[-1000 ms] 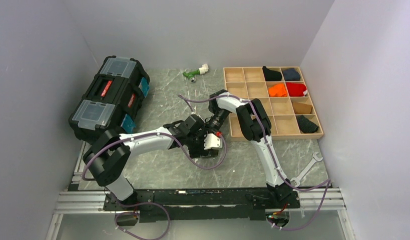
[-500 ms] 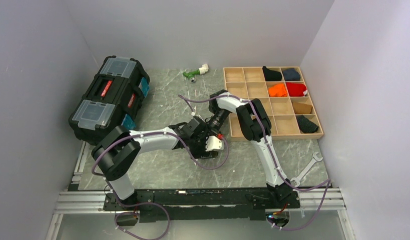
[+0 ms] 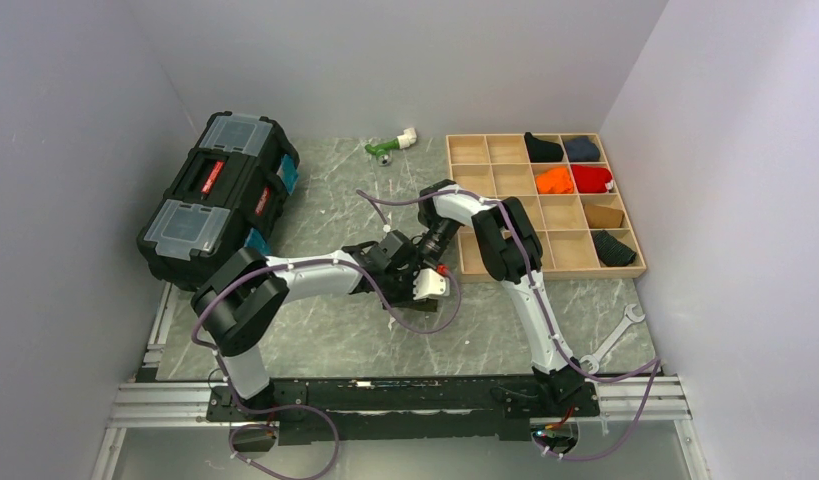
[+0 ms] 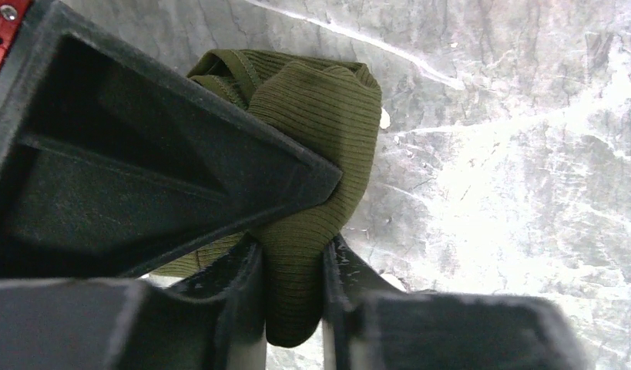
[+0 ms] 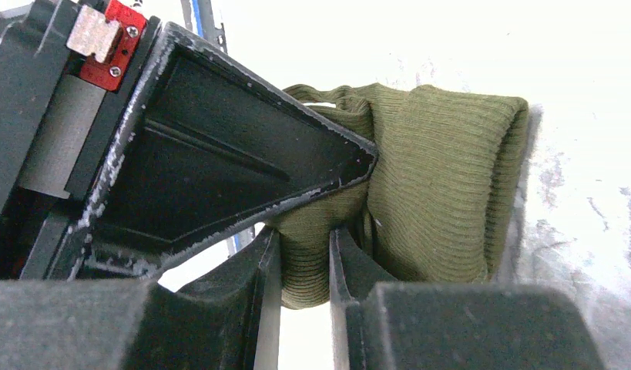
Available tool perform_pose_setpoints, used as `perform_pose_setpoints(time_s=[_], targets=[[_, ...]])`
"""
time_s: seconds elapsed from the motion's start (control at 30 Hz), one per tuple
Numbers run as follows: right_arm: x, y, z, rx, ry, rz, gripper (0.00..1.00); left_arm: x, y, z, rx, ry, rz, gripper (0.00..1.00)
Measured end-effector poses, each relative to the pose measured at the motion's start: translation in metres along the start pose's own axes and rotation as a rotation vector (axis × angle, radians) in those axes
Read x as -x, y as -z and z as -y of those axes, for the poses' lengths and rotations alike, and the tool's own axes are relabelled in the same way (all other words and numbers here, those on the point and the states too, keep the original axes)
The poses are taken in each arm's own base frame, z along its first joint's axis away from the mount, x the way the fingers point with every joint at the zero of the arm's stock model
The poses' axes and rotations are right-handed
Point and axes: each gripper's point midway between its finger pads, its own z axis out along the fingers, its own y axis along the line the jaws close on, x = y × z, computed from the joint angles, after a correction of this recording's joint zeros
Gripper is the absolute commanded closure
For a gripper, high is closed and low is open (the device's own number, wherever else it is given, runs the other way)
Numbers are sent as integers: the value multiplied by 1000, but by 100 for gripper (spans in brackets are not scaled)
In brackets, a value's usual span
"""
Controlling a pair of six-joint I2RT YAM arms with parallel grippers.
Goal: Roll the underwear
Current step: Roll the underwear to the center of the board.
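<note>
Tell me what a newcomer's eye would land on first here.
Both arms meet at mid-table, where the left gripper and the right gripper each pinch the bunched olive underwear. Next the eye goes to the black toolbox at the left back. Then comes the wooden tray at the right back, with an orange roll and a red roll in neighbouring cells.

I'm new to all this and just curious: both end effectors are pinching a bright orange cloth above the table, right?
Not quite. The cloth is dark olive green, not orange. It is the underwear, pinched by both the left end effector and the right end effector. Both wrist views show the colour plainly.
</note>
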Motion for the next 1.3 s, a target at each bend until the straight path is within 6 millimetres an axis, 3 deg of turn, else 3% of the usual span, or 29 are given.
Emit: perform_pose_setpoints(time_s=[0.07,0.2,0.4,0.67,0.97,1.3], targets=[[0,0,0,-1,-3,-2,86,0,0,0,-4,2,-2,100],[0,1,0,-7,-12,0,69,0,-1,0,-14,7,-7,100],[-1,9,1,-56,16,-6,60,2,-3,-1,-28,6,-3,100],[-2,30,5,-125,43,4,57,9,-8,-4,-38,-1,15,100],[-3,68,6,-204,82,76,56,14,-11,-5,-64,-1,18,100],[-13,117,-21,-332,126,217,59,17,-13,-10,-199,115,28,100]])
